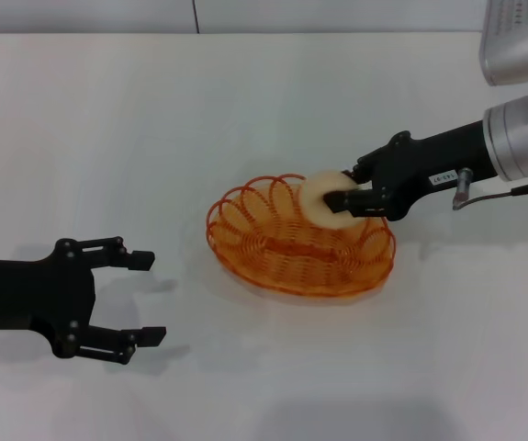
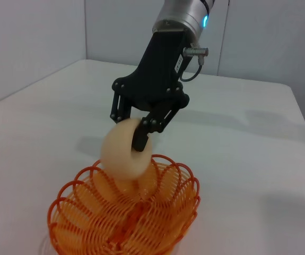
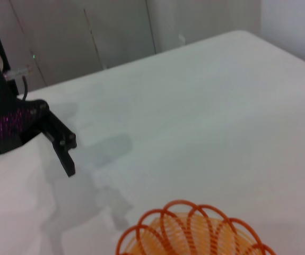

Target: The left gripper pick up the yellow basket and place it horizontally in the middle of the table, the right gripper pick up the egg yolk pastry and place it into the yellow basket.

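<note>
The yellow basket (image 1: 296, 248) lies flat near the middle of the white table (image 1: 153, 119); its rim also shows in the left wrist view (image 2: 125, 218) and the right wrist view (image 3: 194, 231). My right gripper (image 1: 337, 199) is shut on the egg yolk pastry (image 1: 321, 196), a pale round bun held just above the basket's far rim. The left wrist view shows that pastry (image 2: 124, 151) clamped between the right gripper's fingers (image 2: 140, 139) over the basket. Off to the left of the basket, my left gripper (image 1: 146, 299) stands open and holds nothing.
The table's far edge (image 1: 245, 34) meets a wall at the back. Bare white tabletop surrounds the basket on all sides.
</note>
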### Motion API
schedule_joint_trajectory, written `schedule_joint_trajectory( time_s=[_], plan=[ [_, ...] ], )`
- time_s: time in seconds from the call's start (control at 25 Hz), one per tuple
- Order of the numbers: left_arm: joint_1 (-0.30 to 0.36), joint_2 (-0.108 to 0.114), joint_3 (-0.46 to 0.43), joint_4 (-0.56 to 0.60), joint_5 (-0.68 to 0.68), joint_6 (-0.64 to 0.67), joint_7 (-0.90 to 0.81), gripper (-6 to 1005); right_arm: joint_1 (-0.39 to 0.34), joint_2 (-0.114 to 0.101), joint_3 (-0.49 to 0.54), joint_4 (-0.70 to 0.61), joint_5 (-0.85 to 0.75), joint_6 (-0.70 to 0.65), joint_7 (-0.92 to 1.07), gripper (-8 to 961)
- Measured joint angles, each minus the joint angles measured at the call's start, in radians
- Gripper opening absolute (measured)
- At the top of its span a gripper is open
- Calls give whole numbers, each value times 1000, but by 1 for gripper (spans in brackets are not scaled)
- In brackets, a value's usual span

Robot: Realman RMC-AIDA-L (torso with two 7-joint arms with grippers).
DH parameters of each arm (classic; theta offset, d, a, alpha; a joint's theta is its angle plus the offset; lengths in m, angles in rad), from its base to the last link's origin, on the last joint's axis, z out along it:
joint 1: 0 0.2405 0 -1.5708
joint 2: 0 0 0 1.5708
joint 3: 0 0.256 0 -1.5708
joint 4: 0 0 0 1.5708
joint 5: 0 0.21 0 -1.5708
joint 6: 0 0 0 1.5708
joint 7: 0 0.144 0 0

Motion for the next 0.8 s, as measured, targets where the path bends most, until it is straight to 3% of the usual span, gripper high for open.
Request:
schedule_joint_trajectory(
  time_s=[0.08,0.28,0.48,0.8],
  plan=[
    [0,1,0,0,0,-1,0,891,-4,-1,-3,7,21,1,-10,173],
    [-5,3,0,0,0,-2,-1,892,-23,-4,-3,11,44,-6,-27,397],
    [-7,5,-1,0,-2,-3,-1,891,-53,-8,25,1,60,-69,-62,545],
    [-8,7,-2,0,-6,-3,-5,890,-137,-19,222,18,64,-259,-271,795]
  ],
)
